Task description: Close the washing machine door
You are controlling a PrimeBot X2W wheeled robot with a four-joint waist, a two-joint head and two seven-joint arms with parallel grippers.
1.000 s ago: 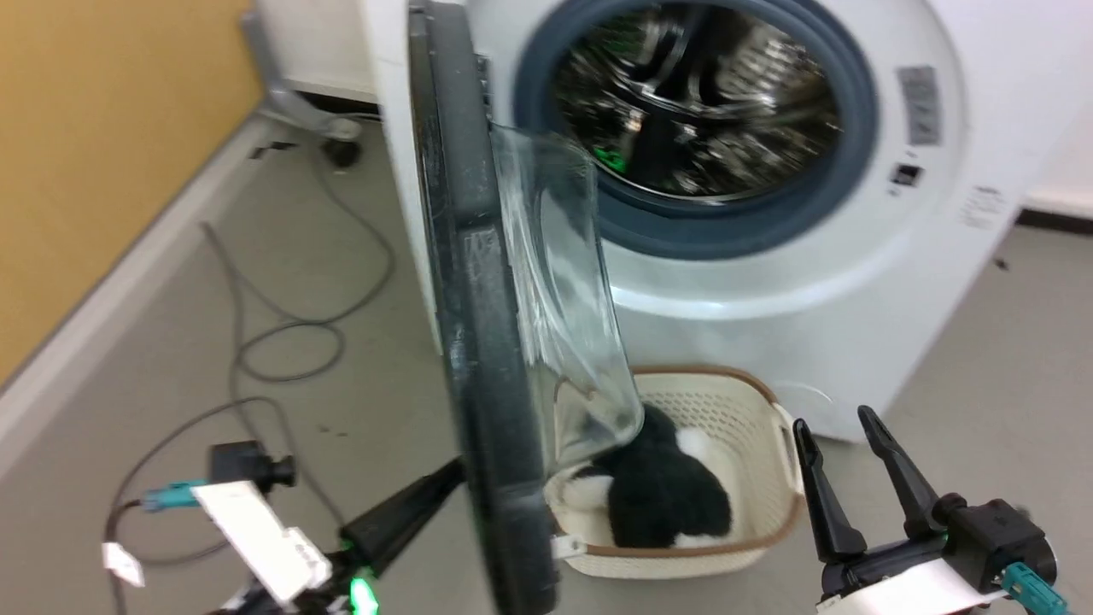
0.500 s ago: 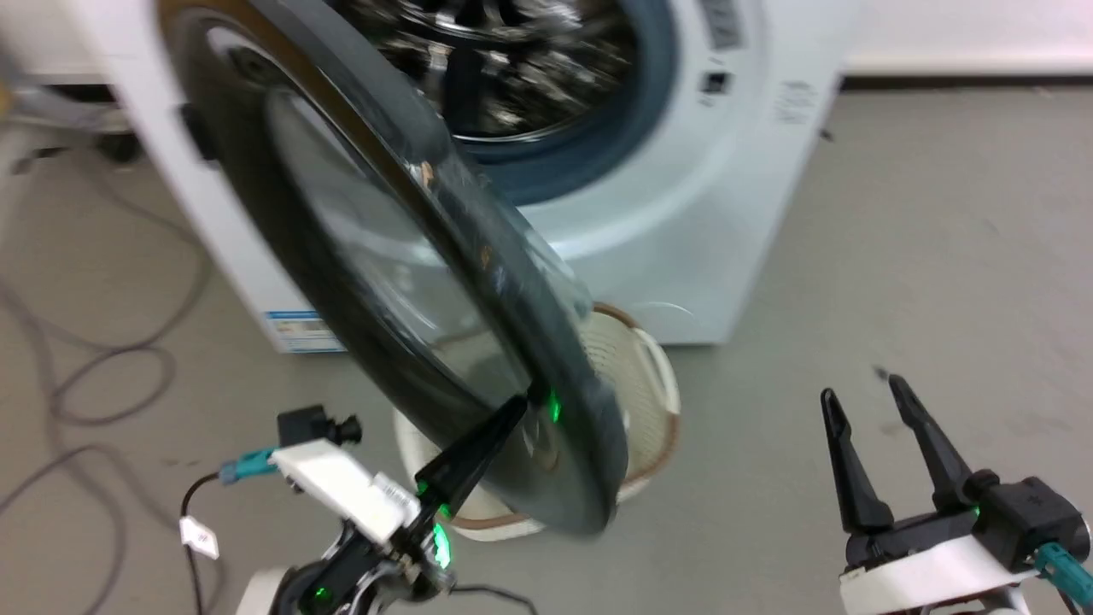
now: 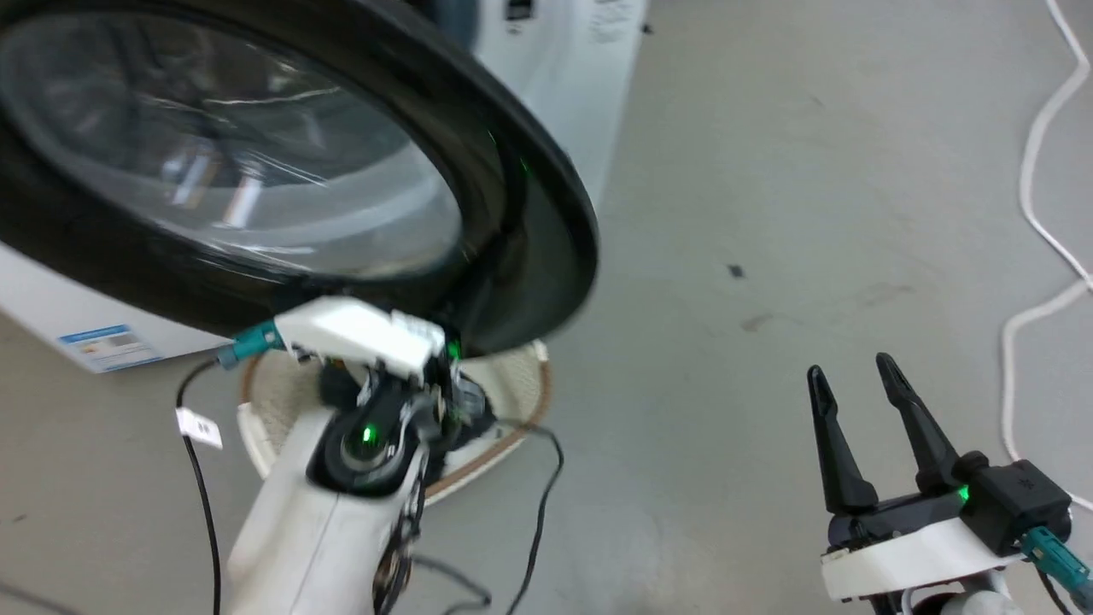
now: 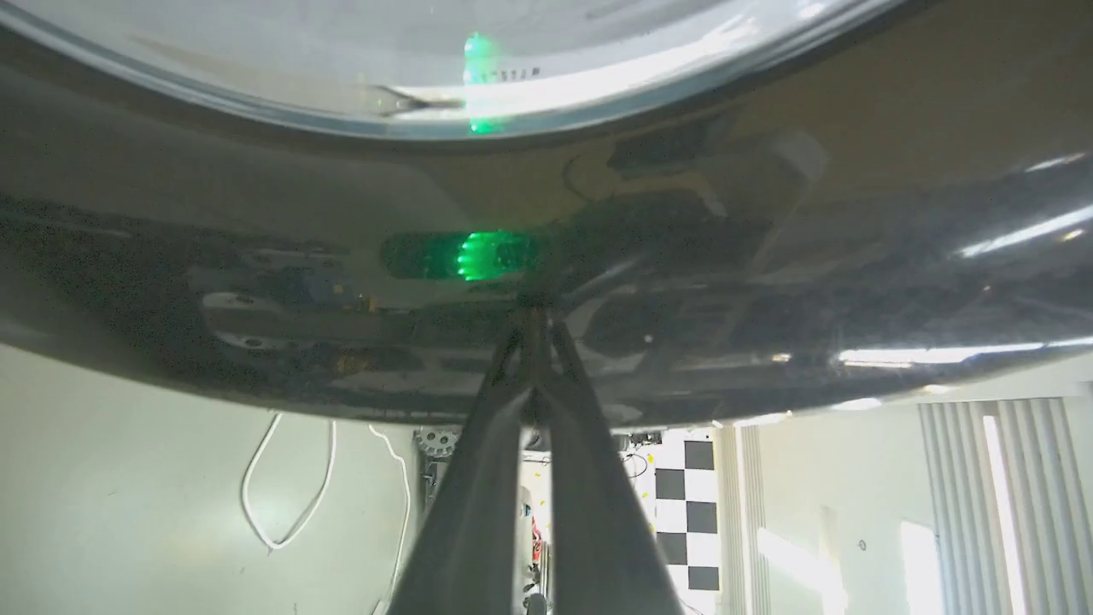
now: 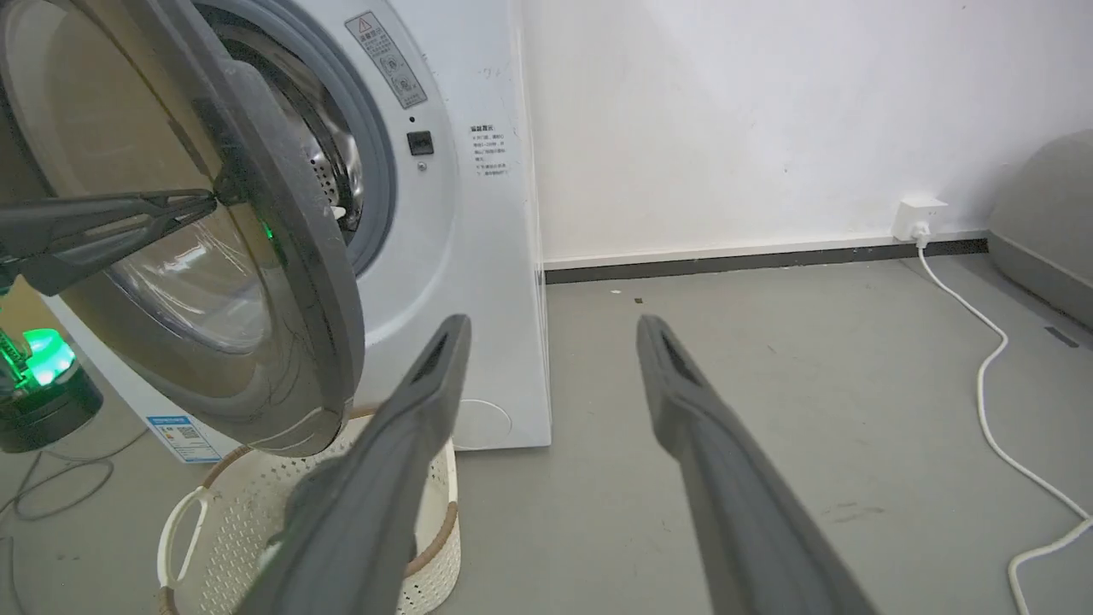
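Two clenched left gripper tips are pressed on washing machine door rim; it could be left ajar if gloss is slipped off. Right gripper released, empty.

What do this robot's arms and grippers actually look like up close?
The right gripper and left gripper each have two long, tapering dark fingers, a white housing and a teal plug. The left forearm is pale and smooth, with a round black joint lit green. A thin black cable carrying a white tag runs to it.
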